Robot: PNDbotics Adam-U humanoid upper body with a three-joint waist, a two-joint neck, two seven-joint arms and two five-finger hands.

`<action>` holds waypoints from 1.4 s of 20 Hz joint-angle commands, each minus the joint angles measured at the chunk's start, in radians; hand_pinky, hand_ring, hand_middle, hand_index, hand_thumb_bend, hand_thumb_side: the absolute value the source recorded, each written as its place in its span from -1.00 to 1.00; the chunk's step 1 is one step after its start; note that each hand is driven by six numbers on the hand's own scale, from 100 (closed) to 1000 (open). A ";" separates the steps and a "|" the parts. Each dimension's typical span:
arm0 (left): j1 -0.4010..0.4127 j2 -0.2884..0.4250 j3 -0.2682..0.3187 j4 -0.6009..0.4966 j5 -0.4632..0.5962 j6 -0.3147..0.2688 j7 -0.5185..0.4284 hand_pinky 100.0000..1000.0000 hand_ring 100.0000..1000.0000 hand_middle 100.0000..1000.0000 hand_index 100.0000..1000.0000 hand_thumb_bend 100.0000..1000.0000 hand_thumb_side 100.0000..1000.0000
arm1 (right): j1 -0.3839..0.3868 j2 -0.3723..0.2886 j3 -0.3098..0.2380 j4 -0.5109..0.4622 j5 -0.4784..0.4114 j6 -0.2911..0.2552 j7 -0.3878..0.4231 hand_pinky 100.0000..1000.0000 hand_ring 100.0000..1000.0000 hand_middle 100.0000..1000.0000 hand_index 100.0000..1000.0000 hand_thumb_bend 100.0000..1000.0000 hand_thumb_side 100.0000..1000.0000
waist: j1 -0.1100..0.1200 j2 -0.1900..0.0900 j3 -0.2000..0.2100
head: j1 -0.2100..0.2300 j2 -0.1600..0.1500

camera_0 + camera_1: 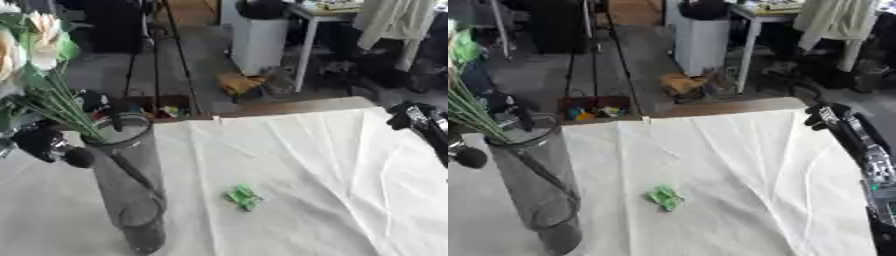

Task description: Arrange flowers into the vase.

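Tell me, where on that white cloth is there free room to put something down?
Open cloth lies between the small green thing and the right hand. It is crowded at the left, around the vase, flowers and left hand.

Your widest free lane runs across the middle and right of the tabletop (297, 165), where only a small green scrap (243, 197) lies. At the near left the tall vase (131, 185) blocks you, its flowers (39, 40) leaning up and left, with your left robot hand (52, 145) just beside it.
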 commanded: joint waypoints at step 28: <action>0.062 0.068 0.044 -0.193 -0.009 0.062 0.023 0.69 0.44 0.11 0.79 1.00 0.58 | -0.014 -0.030 -0.012 -0.018 -0.001 0.002 -0.006 0.25 0.21 0.31 -0.07 -1.00 0.91 | 0.001 -0.011 0.004 | -0.002 -0.009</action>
